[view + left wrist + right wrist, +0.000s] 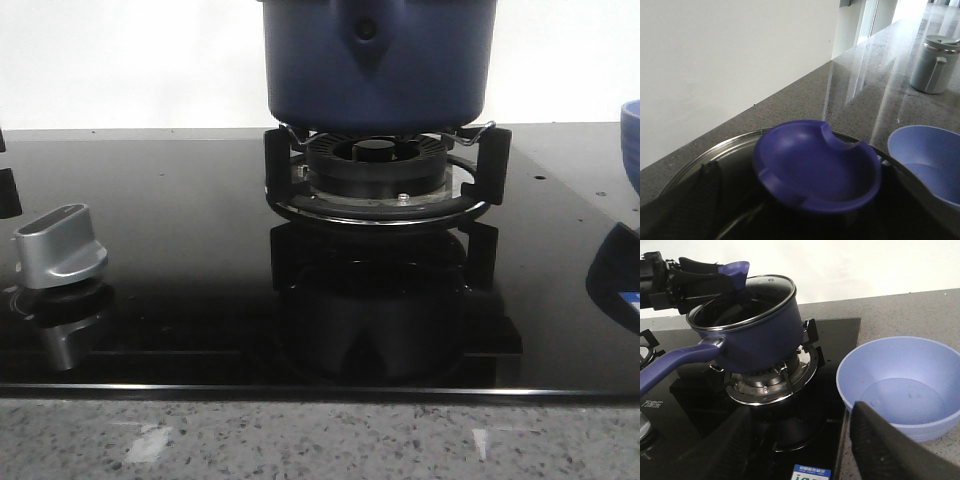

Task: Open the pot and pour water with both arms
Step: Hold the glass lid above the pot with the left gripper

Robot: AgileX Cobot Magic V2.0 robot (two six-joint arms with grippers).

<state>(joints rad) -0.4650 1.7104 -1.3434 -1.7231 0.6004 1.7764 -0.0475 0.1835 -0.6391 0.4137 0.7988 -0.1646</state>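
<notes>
The dark navy pot [380,70] stands on the burner grate [378,165], and its long handle [675,360] points toward the stove's front left. A glass lid with a steel rim [765,290] lies on the pot. My left gripper [727,277] is at the lid's blue knob [815,165], open, with a dark finger [705,187] wide of the knob's edge. My right gripper [805,450] hangs open and empty over the stove's right edge, beside the light blue bowl [900,390].
The bowl holds a little water and sits on the grey stone counter right of the black glass stove [180,200]. A silver stove knob [60,245] is at the front left. A grey jug [935,62] stands farther along the counter. A white wall runs behind.
</notes>
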